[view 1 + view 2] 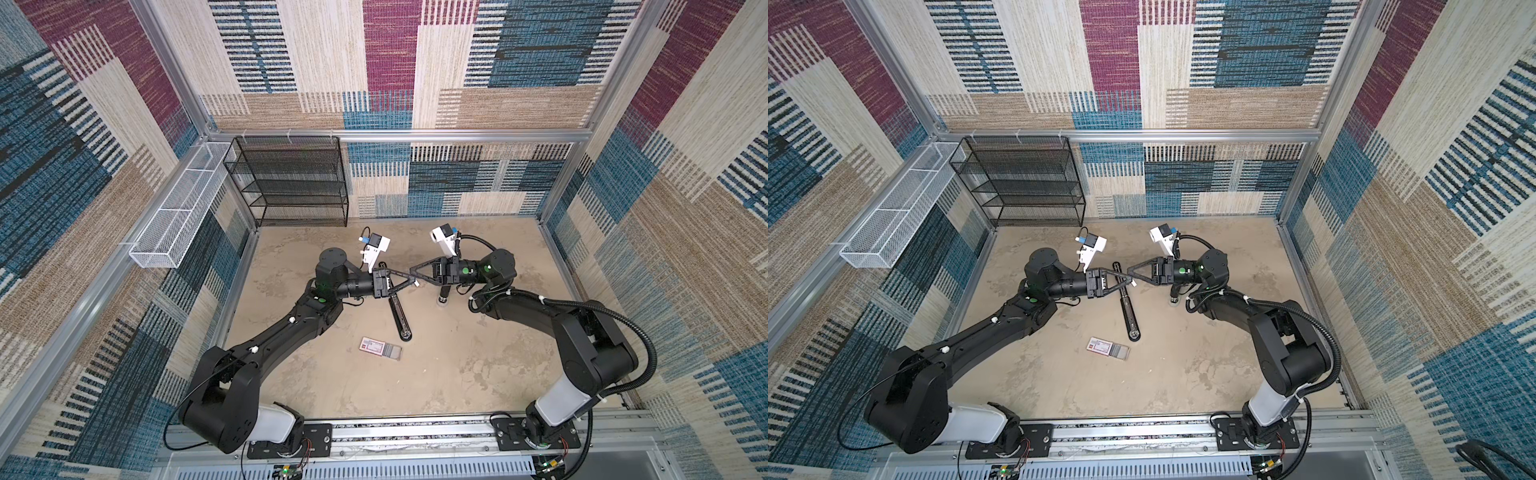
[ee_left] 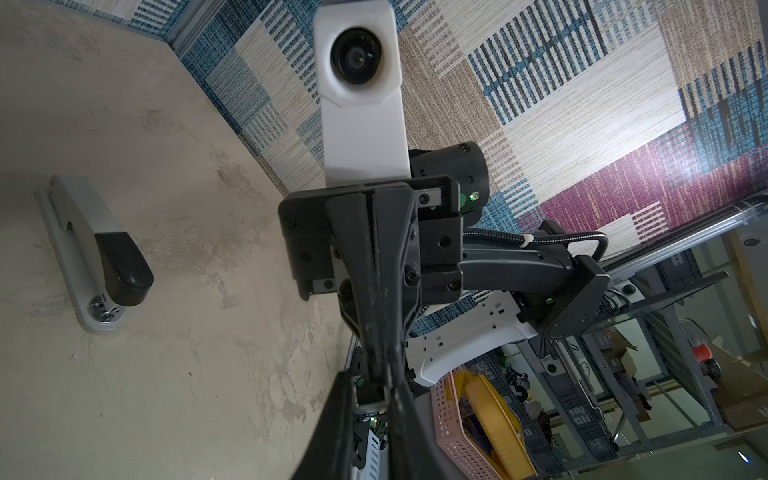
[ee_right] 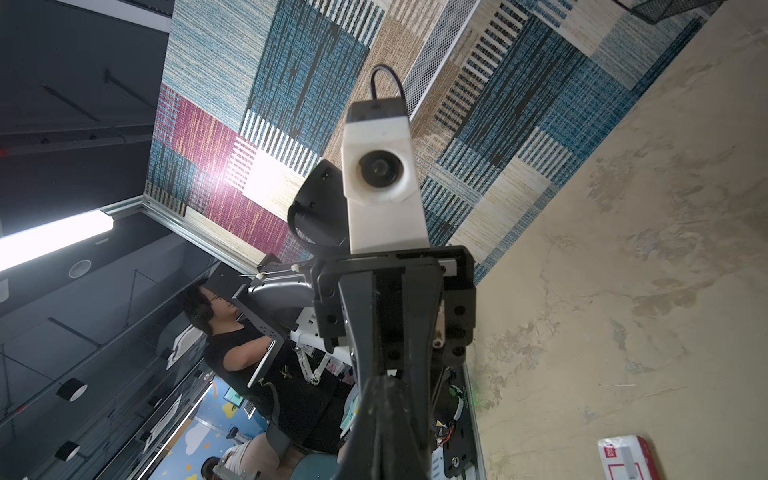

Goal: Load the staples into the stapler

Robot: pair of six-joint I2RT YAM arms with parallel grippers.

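Left gripper (image 1: 415,283), closure unclear, nearly touches right gripper (image 1: 411,277), pressed together: tips may clash if either advances; a small strip of staples is held at the tips.

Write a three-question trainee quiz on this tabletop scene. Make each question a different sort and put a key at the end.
1. True or false: the staples box lies flat on the table, and neither gripper holds it.
2. Multiple choice: the right gripper is A) shut, B) wide open, C) out of every view.
3. Short answer: what grey things show in the part of the box that is slid out?

Key
1: true
2: A
3: strips of staples
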